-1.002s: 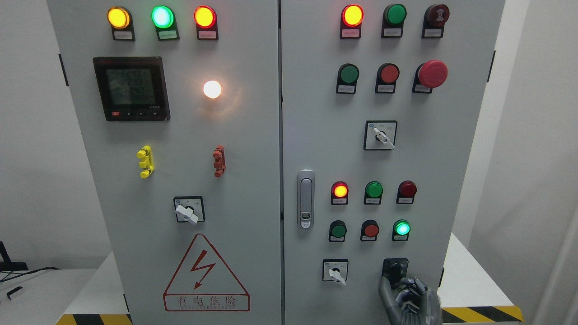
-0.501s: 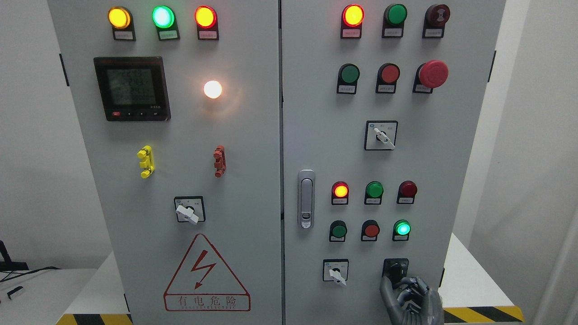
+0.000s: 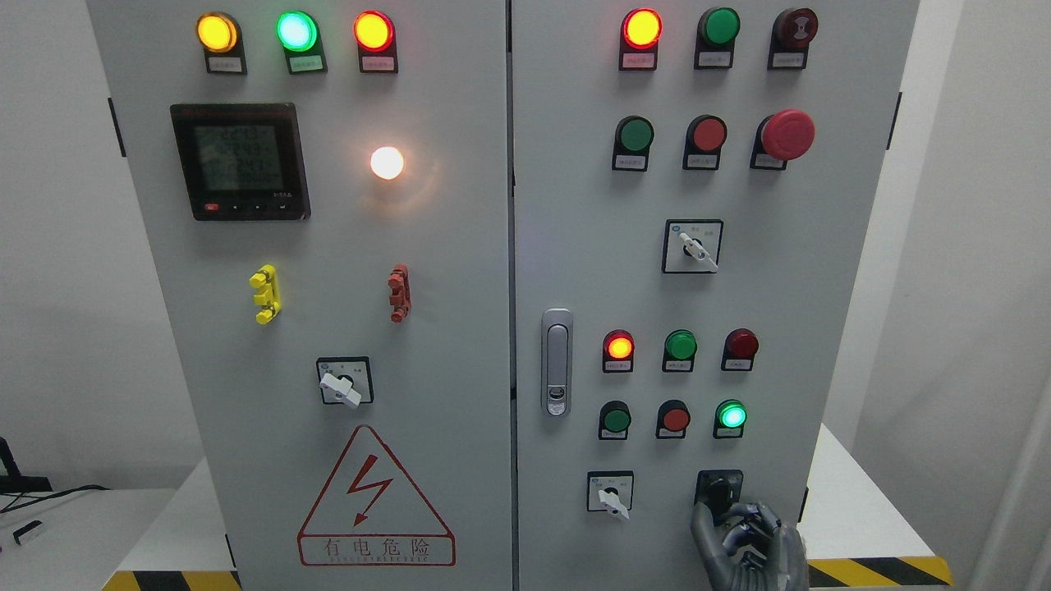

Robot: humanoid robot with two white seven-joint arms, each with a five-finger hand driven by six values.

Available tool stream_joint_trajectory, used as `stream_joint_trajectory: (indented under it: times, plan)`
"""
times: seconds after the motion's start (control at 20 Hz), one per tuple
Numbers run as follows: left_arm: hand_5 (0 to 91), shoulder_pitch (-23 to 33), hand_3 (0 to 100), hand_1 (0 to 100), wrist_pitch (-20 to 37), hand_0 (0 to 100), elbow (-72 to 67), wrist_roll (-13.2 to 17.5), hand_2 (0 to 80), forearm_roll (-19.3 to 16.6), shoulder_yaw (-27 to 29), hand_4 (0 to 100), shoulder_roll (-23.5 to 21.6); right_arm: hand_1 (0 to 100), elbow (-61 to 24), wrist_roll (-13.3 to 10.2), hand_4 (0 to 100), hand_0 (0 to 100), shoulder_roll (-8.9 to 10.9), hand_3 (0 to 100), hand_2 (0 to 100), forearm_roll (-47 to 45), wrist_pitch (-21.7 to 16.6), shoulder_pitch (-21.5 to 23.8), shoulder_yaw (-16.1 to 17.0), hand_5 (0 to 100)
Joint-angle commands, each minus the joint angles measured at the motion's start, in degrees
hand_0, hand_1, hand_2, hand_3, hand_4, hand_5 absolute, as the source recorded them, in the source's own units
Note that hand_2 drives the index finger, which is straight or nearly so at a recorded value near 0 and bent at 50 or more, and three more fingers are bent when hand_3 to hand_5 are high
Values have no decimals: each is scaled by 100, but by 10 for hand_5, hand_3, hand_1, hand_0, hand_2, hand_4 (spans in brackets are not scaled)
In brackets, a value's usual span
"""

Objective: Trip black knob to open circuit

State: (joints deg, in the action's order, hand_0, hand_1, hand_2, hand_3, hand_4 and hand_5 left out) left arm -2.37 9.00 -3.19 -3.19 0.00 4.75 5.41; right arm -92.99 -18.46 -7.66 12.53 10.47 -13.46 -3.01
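The black knob (image 3: 718, 490) sits on its black square plate at the lower right of the grey cabinet's right door (image 3: 591, 246). My right hand (image 3: 722, 525) comes up from the bottom edge just under it. The thumb (image 3: 699, 529) stands on the knob's left and the curled fingers (image 3: 755, 521) on its right, closed on the knob's lower end. The hand hides the knob's tip. My left arm does not show.
A white selector switch (image 3: 610, 492) is just left of the knob. Above it are a lit green lamp (image 3: 731, 415), red and green buttons and a lit red lamp (image 3: 618, 346). A door latch (image 3: 556, 361) is further left. Yellow-black hazard tape (image 3: 878, 570) marks the base.
The right hand has stayed still on the knob. The lamps look the same.
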Motion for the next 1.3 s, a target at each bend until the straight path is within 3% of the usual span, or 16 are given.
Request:
stream_joint_trajectory:
  times: [0.0,1.25]
  plan:
    - [0,0,0,389,-3,120,-6,3,0,-176,0,0,-5,660,17,27,847,290,1,878,531,39,7,1,2,976]
    - [0,0,0,389,-3,120,2,3,0,-176,0,0,-5,672,26,18,834,301,10,873,520,197,7,1,29,970]
